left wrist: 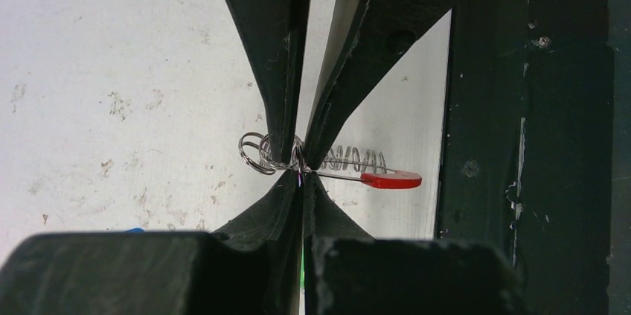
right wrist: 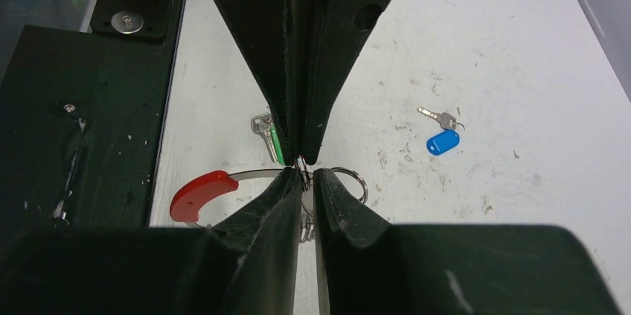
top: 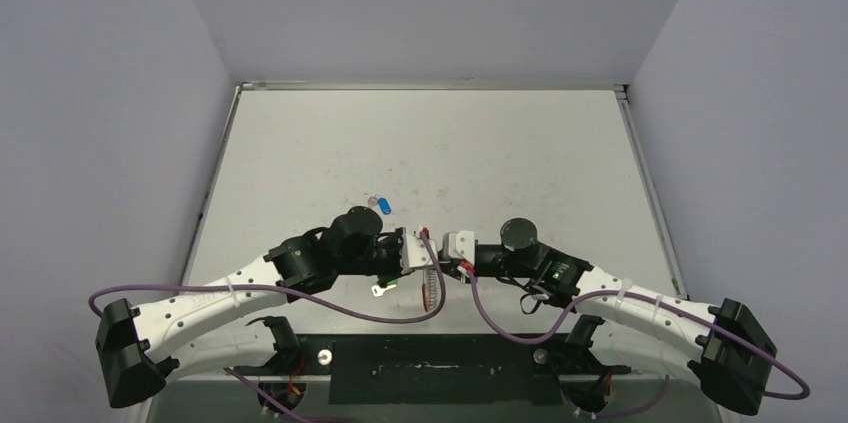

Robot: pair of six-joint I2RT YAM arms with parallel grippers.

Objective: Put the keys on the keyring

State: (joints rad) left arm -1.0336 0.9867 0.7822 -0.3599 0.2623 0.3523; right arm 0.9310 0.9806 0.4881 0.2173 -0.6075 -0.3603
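Notably, the left gripper (left wrist: 301, 178) clamped the keyring (left wrist: 257, 153); right gripper (right wrist: 306, 179) jaws nearly met around it, grip indeterminate. Its coil (left wrist: 357, 157) showed in the left wrist view, not the right.

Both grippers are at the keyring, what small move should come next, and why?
Probably tighten the right gripper on the keyring: the left gripper clamps it too, while the green key and blue key lie loose, so one arm must soon let go.

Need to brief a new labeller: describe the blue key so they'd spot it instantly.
On the white table, look beyond the left hand. A tiny silver key lies alone there; its blue tag distinguishes it from the nearer green-tagged key.
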